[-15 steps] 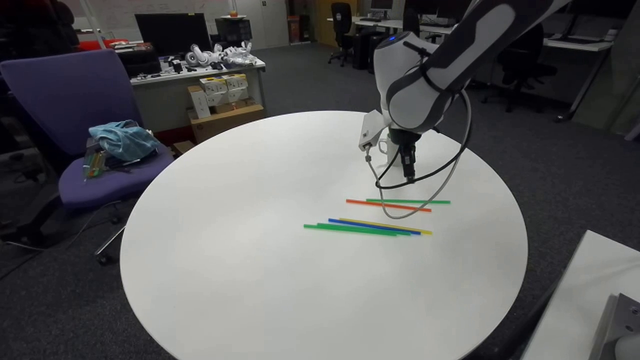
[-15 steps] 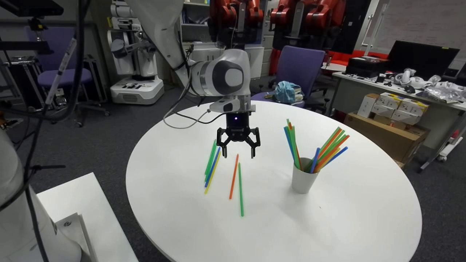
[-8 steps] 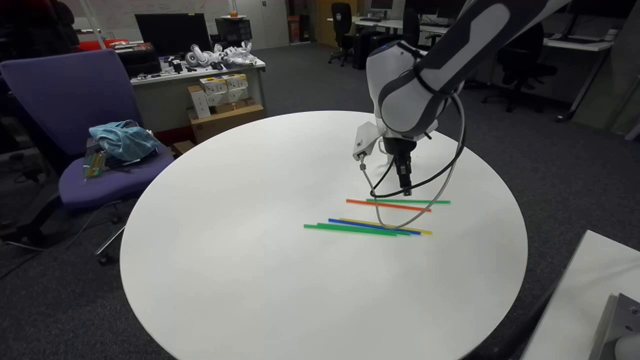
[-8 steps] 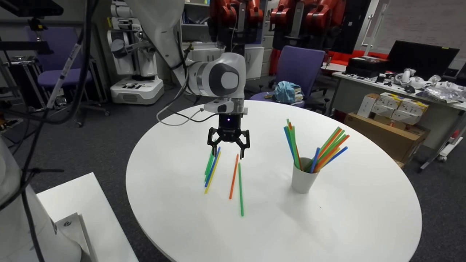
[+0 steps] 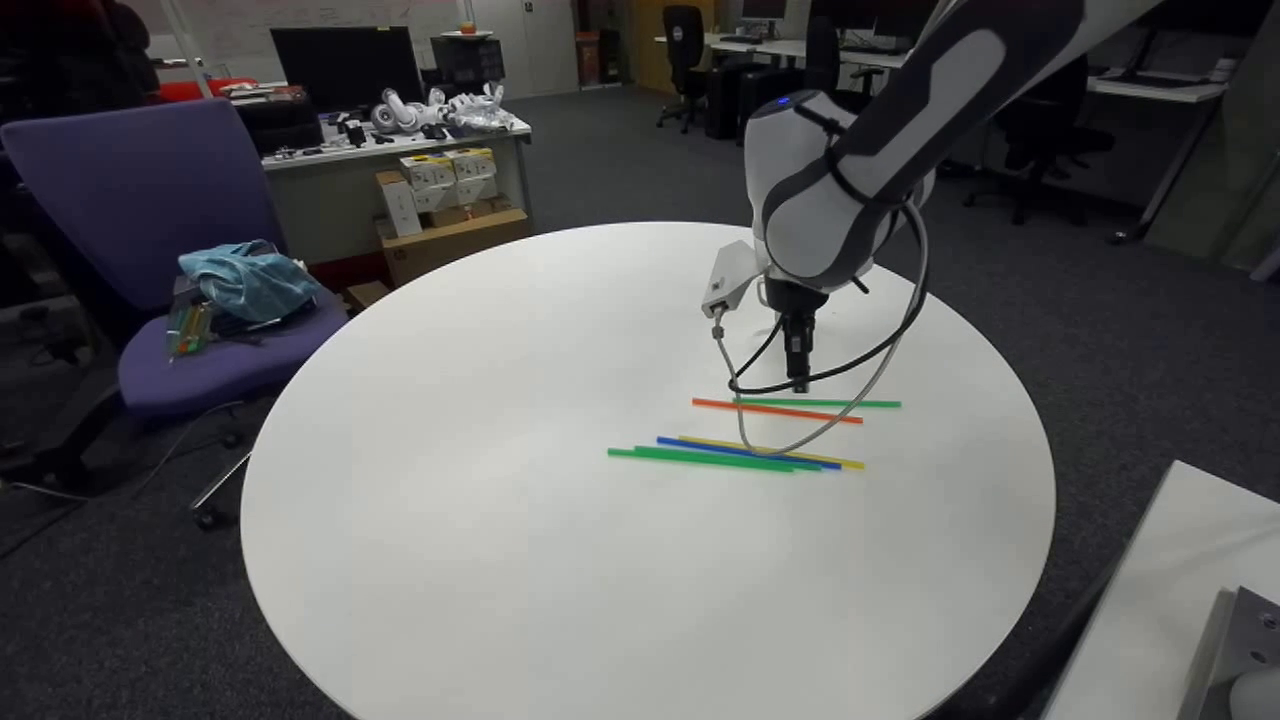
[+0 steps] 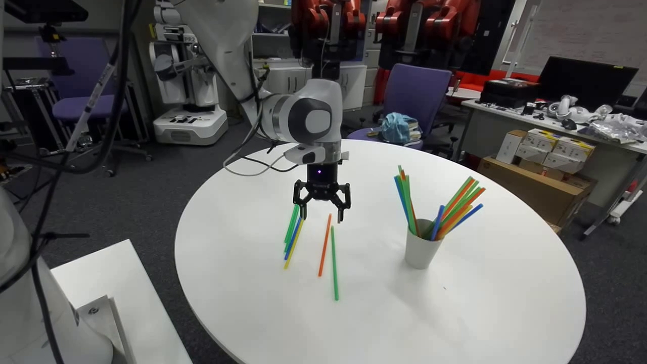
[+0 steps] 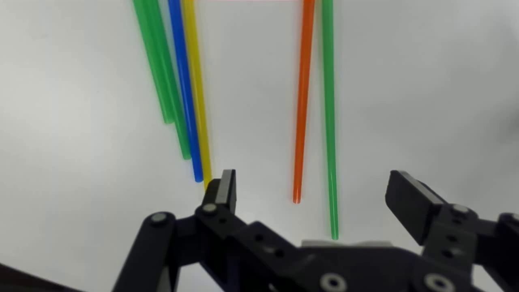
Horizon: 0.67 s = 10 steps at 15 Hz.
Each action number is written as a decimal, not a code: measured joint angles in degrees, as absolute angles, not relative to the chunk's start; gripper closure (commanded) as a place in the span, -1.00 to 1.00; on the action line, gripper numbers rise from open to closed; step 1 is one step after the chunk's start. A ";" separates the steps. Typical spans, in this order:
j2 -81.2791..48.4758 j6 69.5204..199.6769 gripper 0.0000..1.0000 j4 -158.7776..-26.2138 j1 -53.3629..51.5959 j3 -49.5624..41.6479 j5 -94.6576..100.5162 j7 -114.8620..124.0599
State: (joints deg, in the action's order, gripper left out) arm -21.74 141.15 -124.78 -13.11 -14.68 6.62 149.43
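One round white bench [image 6: 495, 303] carries three green straws [image 7: 330, 121], one orange straw [image 7: 303, 101], one blue straw [image 7: 187, 91] and one yellow straw [image 7: 198, 89], six loose ones in all. It also carries one white cup [image 6: 421, 251], which holds a bunch of straws [image 6: 460, 213] crowded too closely for a sure total; at least three blue ones and one yellow one can be made out among the green and orange. There is one arm [image 6: 311, 114], with two fingers [image 7: 410, 202] at its end. In an exterior view the room around shows two purple chairs [image 6: 417, 91], one light blue cloth [image 6: 397, 127] and one robot marked PR2 [image 6: 189, 124].
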 measured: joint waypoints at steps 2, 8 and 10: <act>-23.68 146.90 -1.00 -125.96 -15.43 -17.88 1.33 149.31; -29.52 156.13 -1.00 -127.65 -15.48 -17.27 -8.75 149.28; -30.38 156.55 -1.00 -127.64 -14.31 -15.63 -9.30 149.29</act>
